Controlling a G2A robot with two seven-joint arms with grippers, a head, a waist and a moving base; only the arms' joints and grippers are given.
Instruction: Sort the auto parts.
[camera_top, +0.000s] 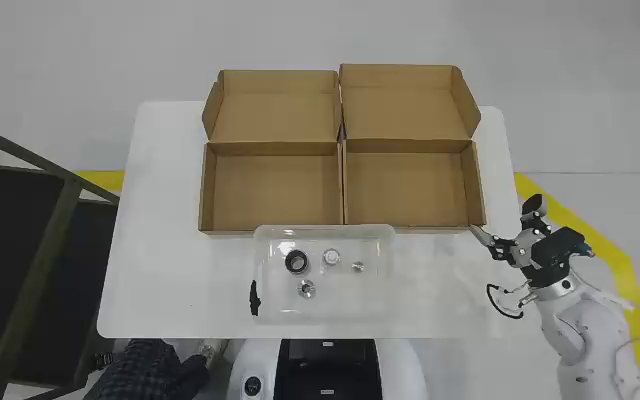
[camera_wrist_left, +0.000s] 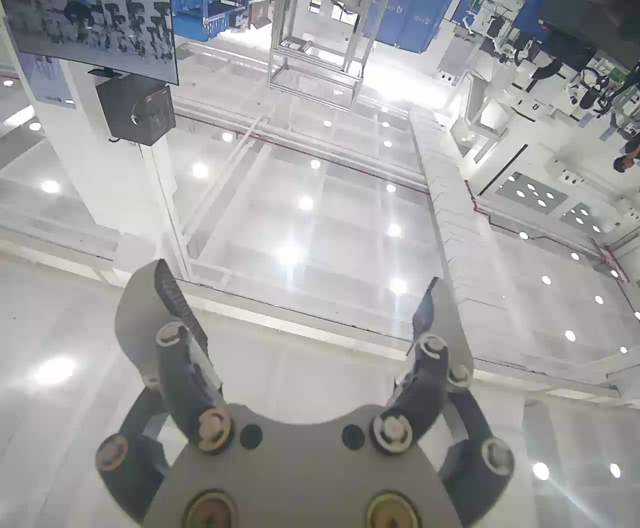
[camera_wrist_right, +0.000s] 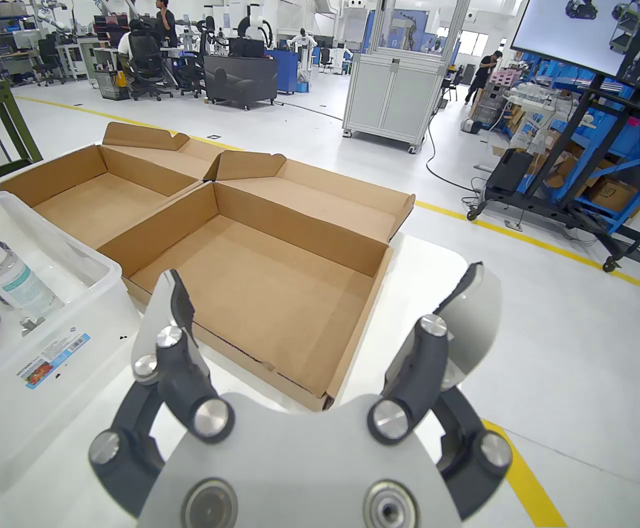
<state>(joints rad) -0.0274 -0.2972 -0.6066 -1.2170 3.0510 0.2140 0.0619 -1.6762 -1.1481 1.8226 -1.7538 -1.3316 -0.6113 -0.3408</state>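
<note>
Currently, parts (camera_top: 298, 262) lie in the tray (camera_top: 320, 228) at the table's (camera_top: 160, 250) near edge, with two boxes (camera_top: 270, 190) just behind it. Right gripper (camera_wrist_right: 325, 277) hangs at the right edge, wide open and empty. Left gripper (camera_wrist_left: 296, 276) points upward, also wide open and empty.

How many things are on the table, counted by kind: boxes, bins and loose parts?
Cardboard boxes: 2
Clear plastic bin: 1
Small round parts inside the bin: 4
Black piece at the bin's edge: 1
Total: 8
</note>
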